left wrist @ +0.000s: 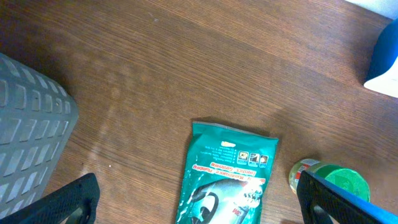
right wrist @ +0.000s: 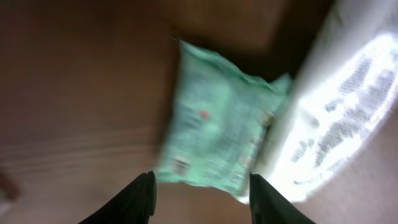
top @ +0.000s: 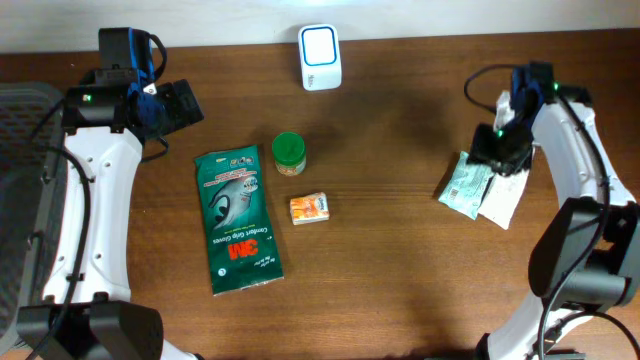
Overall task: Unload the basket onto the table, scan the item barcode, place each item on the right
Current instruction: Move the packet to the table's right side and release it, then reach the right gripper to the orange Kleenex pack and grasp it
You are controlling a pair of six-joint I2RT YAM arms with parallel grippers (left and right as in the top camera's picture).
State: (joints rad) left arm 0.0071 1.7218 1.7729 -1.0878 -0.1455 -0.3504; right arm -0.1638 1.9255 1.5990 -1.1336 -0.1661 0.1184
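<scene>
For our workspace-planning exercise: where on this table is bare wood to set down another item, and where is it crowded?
Bare: the wide stretch between the orange box and the pale green packet, and the front strip below them. Crowded: the 3M glove pack, green-lidded jar and box cluster.

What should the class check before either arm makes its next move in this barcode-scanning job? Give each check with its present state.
1. Left gripper open and empty: ok.
2. Right gripper with jaws apart, not clamped on the light green packet below it: ok.
3. Scanner standing at the table's far edge with nothing in front of it: ok.
4. 3M gloves packet lying flat, apart from the green-lidded jar: ok.
5. Barcode showing on the 3M gloves packet's upper face: cannot tell.
6. Right wrist view sharp enough to aim by: not ok, blurred.
</scene>
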